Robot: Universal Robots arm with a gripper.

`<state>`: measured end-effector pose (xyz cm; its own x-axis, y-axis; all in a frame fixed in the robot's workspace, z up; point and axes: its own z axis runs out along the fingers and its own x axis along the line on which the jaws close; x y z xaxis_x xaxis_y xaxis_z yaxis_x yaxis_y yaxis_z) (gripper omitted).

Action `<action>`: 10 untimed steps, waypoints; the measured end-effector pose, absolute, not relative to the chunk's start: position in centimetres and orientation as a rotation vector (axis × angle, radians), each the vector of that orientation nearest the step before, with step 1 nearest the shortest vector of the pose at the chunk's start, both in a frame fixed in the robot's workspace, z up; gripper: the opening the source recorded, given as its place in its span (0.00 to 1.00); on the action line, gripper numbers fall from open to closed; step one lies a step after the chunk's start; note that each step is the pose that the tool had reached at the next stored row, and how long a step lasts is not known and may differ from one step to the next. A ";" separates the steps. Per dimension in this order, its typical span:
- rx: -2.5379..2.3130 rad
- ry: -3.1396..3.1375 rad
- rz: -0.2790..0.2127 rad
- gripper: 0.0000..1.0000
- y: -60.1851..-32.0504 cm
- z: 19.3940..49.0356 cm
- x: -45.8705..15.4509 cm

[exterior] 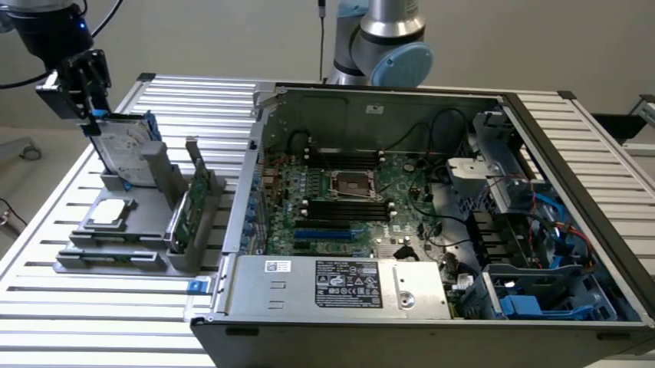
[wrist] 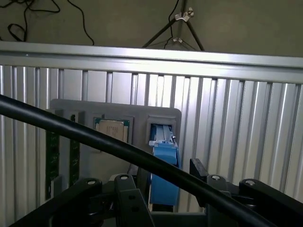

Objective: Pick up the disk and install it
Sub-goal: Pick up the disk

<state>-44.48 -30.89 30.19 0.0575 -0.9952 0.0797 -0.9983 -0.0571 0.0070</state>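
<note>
soft even light; faint shadows

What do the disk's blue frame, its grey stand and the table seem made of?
Bright blue carrier frame: glossy plastic, evenly coloured. Flat grey slotted stand: probably matte plastic, no shine. Ribbed silver table: likely bare aluminium, softly reflecting.

Exterior camera high, looks down over whole table [exterior: 61,307] and open computer case [exterior: 409,103]. My wrist camera close, faces down. Shared: grey holder [exterior: 113,257] [wrist: 139,120], disk [exterior: 128,149] [wrist: 164,158].
</note>
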 end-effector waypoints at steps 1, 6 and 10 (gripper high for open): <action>2.240 -2.116 0.081 0.54 -30.9 30.1 -44.5; 2.240 -2.123 0.074 0.54 -31.2 29.8 -44.5; 2.243 -2.128 0.064 0.54 -31.5 29.6 -44.3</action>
<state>-44.31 -31.46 29.59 0.0525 -0.9966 0.0638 -0.9986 -0.0522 0.0069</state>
